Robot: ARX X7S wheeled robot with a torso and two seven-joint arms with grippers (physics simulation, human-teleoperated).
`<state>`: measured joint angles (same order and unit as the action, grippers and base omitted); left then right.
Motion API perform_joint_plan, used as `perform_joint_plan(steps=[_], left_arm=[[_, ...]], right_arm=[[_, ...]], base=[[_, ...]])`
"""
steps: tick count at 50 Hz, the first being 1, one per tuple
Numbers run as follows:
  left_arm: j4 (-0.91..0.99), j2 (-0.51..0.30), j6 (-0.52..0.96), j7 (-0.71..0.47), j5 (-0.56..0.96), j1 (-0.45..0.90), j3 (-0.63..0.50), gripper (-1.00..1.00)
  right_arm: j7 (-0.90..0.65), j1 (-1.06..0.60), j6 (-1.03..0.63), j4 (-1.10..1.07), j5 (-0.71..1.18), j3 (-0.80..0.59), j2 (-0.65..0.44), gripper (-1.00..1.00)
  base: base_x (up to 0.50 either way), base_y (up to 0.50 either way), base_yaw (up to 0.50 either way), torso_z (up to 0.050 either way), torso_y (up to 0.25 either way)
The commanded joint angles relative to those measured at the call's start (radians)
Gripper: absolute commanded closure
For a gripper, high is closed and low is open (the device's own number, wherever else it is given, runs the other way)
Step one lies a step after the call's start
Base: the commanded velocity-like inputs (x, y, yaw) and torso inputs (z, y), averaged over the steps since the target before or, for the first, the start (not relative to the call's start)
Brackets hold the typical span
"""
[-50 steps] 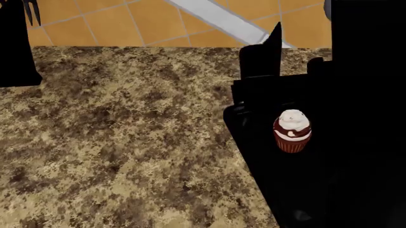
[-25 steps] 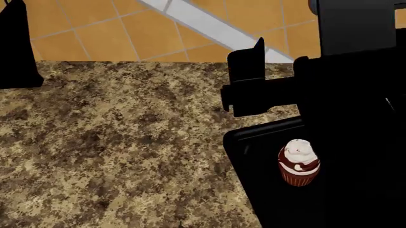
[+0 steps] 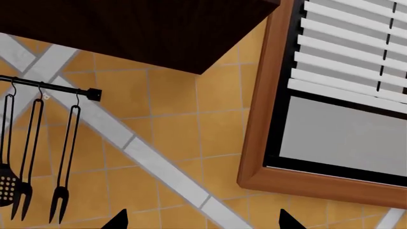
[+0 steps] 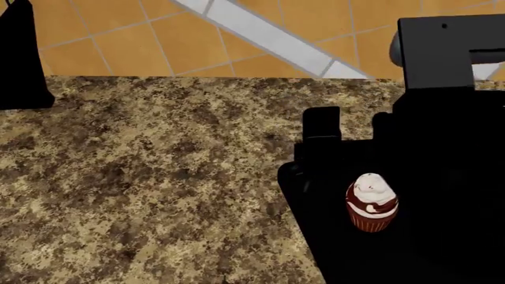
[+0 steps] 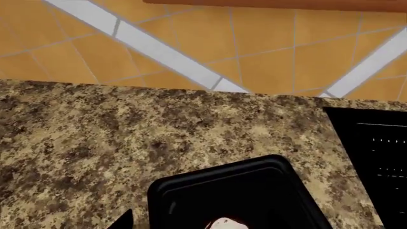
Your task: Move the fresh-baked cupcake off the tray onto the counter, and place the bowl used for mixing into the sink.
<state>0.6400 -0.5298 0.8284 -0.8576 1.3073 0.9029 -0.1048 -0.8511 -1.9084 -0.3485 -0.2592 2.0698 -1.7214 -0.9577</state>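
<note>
The cupcake [image 4: 372, 203] is seen standing upright on the black tray [image 4: 316, 236], at about 4 o'clock in the head view. The tray is laid on the speckled counter [image 4: 158, 177]. The right gripper [image 4: 322, 133] is held just above the tray's far edge, at about 11 o'clock from the cupcake, likely so it can be brought down on it. Whether its fingers are spread cannot be told. Nothing is held by it. Bare counter at 9 o'clock looks free for the cupcake. On the left wrist view, two finger tips [image 3: 117, 220] are shown spread apart, aimed at the tiled wall [image 3: 165, 138] and hanging utensils [image 3: 32, 167].
</note>
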Motion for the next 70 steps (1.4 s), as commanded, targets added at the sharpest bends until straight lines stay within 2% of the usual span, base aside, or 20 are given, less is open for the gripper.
perform_joint_plan(steps=[1, 70], left_arm=[[-0.002, -0.002, -0.003, -0.002, 0.001, 0.001, -0.001, -1.0], [0.001, -0.016, -0.016, -0.004, 0.008, 0.003, -0.02, -1.0]], right_arm=[[0.038, 0.032, -0.026, 0.059, 0.034, -0.018, 0.012, -1.0], [0.187, 0.227, -0.017, 0.302, -0.001, -0.077, 0.108, -1.0]], base=[[0.0, 0.0, 0.0, 0.0, 0.0], [0.0, 0.0, 0.0, 0.0, 0.0]])
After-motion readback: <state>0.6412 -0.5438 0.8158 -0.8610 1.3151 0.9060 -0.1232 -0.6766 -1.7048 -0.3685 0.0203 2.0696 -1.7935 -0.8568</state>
